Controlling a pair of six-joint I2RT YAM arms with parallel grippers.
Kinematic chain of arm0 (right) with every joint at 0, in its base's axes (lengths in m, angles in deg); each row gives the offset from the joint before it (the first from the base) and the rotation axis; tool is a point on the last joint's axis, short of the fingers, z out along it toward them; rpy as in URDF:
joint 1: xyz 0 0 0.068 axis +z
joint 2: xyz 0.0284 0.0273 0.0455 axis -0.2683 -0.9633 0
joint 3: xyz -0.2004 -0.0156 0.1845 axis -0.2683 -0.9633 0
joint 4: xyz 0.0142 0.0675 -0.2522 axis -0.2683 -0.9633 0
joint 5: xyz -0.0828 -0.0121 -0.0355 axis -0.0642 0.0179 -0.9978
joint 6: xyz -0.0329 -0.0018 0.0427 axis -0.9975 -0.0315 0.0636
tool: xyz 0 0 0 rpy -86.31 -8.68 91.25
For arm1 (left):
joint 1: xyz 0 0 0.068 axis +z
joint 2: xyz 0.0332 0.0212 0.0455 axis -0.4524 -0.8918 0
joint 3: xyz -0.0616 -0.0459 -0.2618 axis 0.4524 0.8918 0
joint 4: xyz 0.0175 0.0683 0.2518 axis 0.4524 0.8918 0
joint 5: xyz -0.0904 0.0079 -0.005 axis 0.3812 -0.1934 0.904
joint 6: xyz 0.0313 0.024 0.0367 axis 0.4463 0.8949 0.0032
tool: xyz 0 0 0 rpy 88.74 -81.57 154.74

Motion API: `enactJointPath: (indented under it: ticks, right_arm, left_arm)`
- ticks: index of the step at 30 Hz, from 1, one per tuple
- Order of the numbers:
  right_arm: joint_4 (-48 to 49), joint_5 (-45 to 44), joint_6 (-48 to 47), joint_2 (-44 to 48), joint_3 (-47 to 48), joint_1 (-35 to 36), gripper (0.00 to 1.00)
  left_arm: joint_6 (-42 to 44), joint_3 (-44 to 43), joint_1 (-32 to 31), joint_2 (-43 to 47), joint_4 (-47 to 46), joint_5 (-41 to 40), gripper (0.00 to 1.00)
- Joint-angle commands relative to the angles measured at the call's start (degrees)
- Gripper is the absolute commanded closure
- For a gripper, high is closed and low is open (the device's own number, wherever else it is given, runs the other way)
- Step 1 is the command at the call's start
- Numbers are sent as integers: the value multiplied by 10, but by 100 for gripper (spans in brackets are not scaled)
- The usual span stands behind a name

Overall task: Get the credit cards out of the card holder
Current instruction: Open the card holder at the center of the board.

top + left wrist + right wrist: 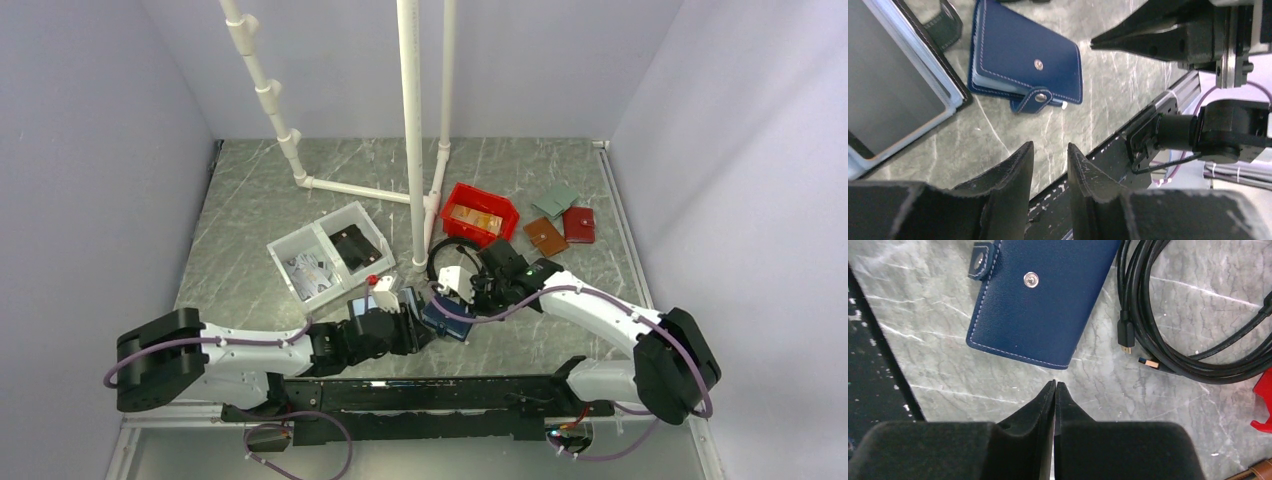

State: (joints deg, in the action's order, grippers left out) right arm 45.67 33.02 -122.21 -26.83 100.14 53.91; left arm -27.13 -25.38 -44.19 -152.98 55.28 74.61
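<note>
- A grey-green marbled worktop [260, 190] with pale veins spreads across the booth.
- Plain, pale lilac-white walls close it in: the left wall [90, 150], the back wall [340, 60] and the right wall [740, 120].
- A frame of white plastic pipes [411, 120] stands toward the back.
- The light is soft and even, with faint shadows.

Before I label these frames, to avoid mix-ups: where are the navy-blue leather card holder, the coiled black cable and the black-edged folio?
Navy-blue leather card holder [1043, 305]: right wrist view, front cover.
Coiled black cable [1193, 370]: right wrist view, bundled loops.
Black-edged folio [893, 85]: left wrist view, grey panel.
</note>
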Motion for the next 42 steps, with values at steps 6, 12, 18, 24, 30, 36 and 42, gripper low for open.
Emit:
enactJointPath:
  ticks: [6,12,18,24,30,36,42]
  right_arm:
    - [-21,160,-23,90,22,-9,44]
    - [22,80,-7,36,16,84,21]
    - [70,-31,13,-10,5,141,13]
    - [97,-97,25,-49,4,166,16]
    - [108,-130,39,-43,6,157,46]
    - [97,-88,50,10,8,103,68]
    - [100,-82,72,5,15,79,79]
  left_arm:
    - [5,28,12,47,-48,-41,64]
    - [-7,49,20,4,-131,-47,63]
    - [-15,58,21,-31,-179,-56,64]
    - [-18,59,22,-42,-179,-56,64]
    - [-17,62,22,-21,-151,-62,64]
    - [13,54,22,-13,-122,-53,63]
    - [58,26,22,-30,-113,-39,62]
